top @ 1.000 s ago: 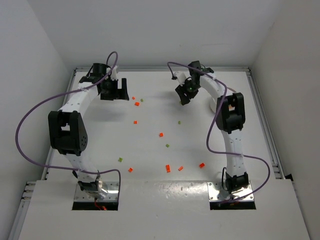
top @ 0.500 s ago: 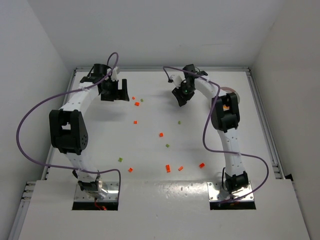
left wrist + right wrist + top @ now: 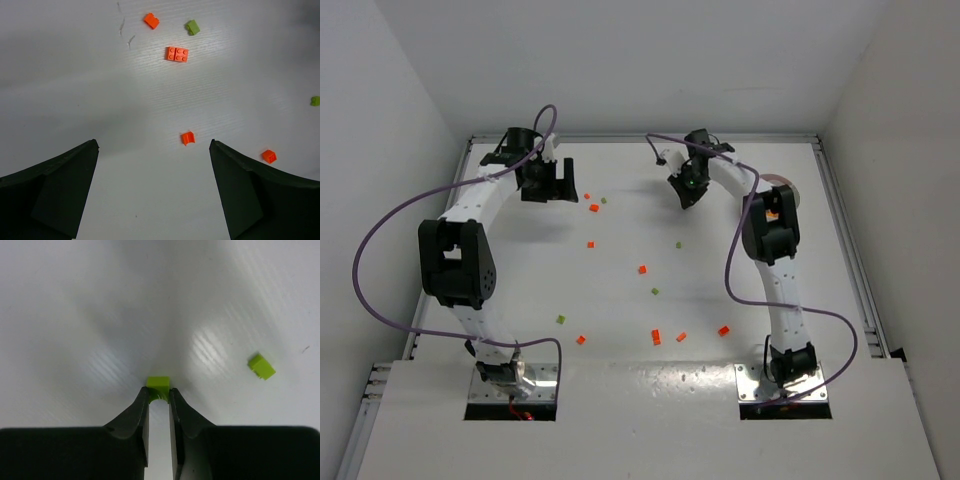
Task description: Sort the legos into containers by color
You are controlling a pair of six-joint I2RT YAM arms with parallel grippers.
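My right gripper (image 3: 159, 394) is shut on a small green lego (image 3: 158, 383), pinched at the fingertips just above the white table. A second green lego (image 3: 262, 366) lies to its right. From above, the right gripper (image 3: 688, 195) is at the far middle of the table. The left gripper (image 3: 153, 145) stands wide open at the far left (image 3: 548, 190), nothing between its fingers. Ahead of it lie an orange flat brick (image 3: 177, 54), a small orange lego (image 3: 187, 138) and a green one (image 3: 192, 27). The dish rim (image 3: 786, 181) peeks out behind the right arm.
Orange and green legos are scattered over the middle of the table, such as an orange one (image 3: 642, 269), a green one (image 3: 560, 320) and an orange one (image 3: 724, 329) near the front. Grey walls close in the table on three sides.
The right gripper shifted slightly left, then its jaws closed onto the green lego. The left arm has not moved.
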